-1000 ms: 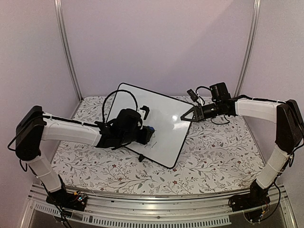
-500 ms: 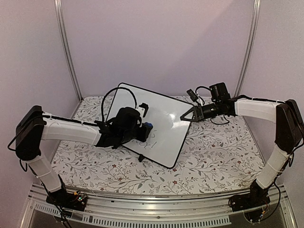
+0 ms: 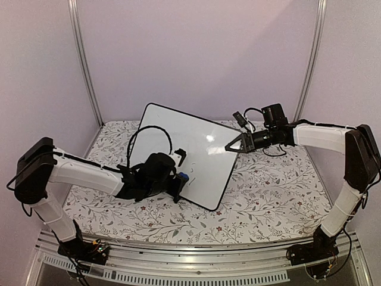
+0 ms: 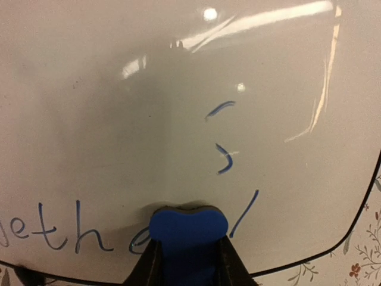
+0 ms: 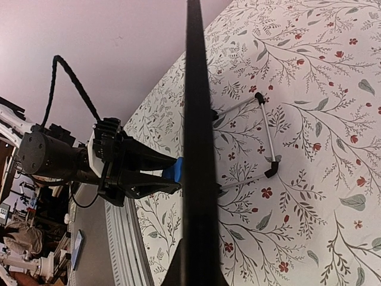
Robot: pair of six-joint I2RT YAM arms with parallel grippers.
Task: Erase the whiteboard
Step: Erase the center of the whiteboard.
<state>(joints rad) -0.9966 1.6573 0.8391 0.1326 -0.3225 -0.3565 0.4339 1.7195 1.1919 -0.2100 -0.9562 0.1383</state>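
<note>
Mid-wipe: the left gripper (image 3: 178,180) of a 2-arm robot, jaws clamped shut on a small blue eraser (image 4: 188,229), presses it against the lower part of a glossy white rectangular whiteboard (image 3: 199,146) with a thin black frame. The board stands tilted on a metal wire stand (image 5: 264,134) around the middle of the floral-patterned table (image 3: 268,196), closer to its far edge. The right gripper (image 3: 231,145), fingers closed tight, appears to pinch the board's right-hand frame edge and steady it. The upper board looks clean; blue-grey handwriting (image 4: 59,235) runs along the bottom edge left of the eraser, and 3 stray strokes (image 4: 223,161) sit above and beside it. Erasing seems well under way but unfinished. The next move likely calls for sweeping the eraser sideways along that bottom line under firm pressure, while the right arm keeps the board from sliding or tipping.
</note>
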